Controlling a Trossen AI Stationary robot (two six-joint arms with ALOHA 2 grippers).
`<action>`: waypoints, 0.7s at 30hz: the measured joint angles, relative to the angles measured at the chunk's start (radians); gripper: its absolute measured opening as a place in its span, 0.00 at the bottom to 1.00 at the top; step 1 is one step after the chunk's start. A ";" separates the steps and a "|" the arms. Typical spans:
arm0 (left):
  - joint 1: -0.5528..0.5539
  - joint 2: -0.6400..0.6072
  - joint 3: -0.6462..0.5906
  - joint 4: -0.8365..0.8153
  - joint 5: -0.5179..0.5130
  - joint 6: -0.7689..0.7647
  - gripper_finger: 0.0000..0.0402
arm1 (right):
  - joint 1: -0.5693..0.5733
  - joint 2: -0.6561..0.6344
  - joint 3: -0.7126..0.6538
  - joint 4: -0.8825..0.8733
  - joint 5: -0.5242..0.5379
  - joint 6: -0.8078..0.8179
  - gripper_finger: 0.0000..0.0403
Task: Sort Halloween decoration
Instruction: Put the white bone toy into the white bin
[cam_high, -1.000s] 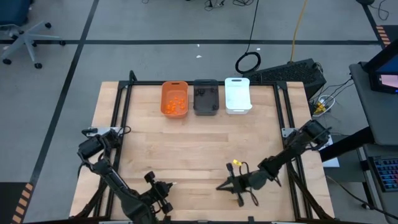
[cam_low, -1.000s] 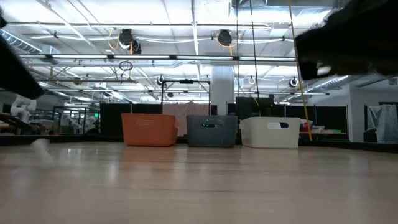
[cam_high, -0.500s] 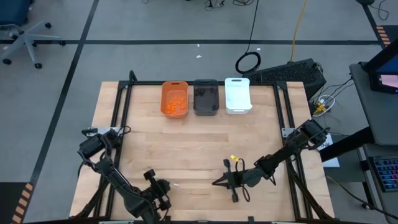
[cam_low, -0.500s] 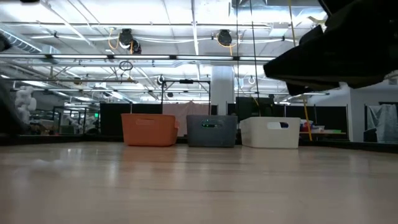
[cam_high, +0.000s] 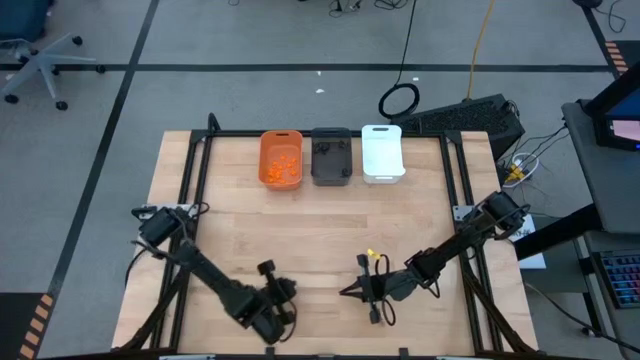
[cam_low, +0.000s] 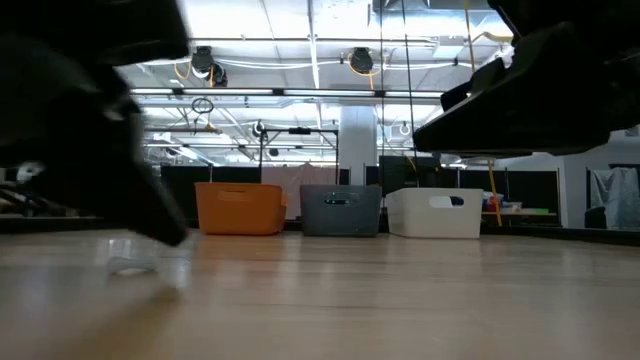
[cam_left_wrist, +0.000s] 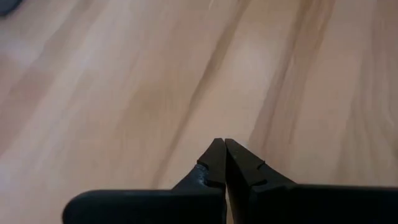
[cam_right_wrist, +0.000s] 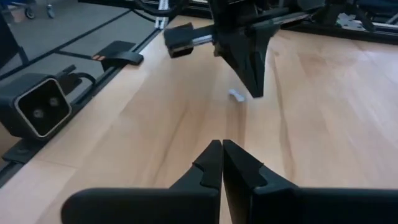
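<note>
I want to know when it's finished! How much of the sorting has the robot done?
Done: orange pieces lie in the orange bin. What the dark grey bin and white bin hold is unclear. In hand: nothing; both grippers are shut and empty, the left gripper beside a small white stick, the right gripper nearby. Left: at least that stick, probably for the white bin.

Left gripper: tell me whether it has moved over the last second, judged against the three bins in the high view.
Yes. The left gripper, shut, has swung rightward along the near edge, toward the right gripper; the orange bin stayed put.
</note>
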 joint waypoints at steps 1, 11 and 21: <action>0.022 0.000 0.000 0.031 0.000 0.052 0.00 | -0.004 0.000 0.000 -0.003 0.000 0.000 0.00; 0.066 -0.113 0.029 -0.067 0.146 0.126 0.00 | -0.045 -0.052 0.000 -0.075 0.001 -0.015 0.00; -0.061 -0.162 0.017 -0.118 0.190 0.121 0.00 | -0.103 -0.052 0.000 -0.092 -0.114 -0.017 0.00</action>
